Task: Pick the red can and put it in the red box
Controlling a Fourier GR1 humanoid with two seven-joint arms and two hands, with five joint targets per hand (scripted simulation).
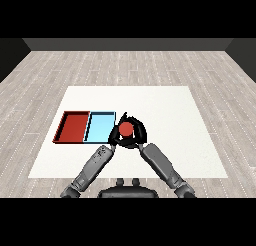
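Can (125, 129), red, sits in the head view just right of the blue tray (100, 126), with the right hand (138, 133) curled round it. The left hand (114, 135) crowds its near-left side; whether those fingers curl or merely rest there I cannot tell. The red tray (74, 126) lies beside the blue one, to the left. To do this well, the carry should probably lift the can above both tray walls, cross the blue tray entirely, and release only once over the red floor, upright.
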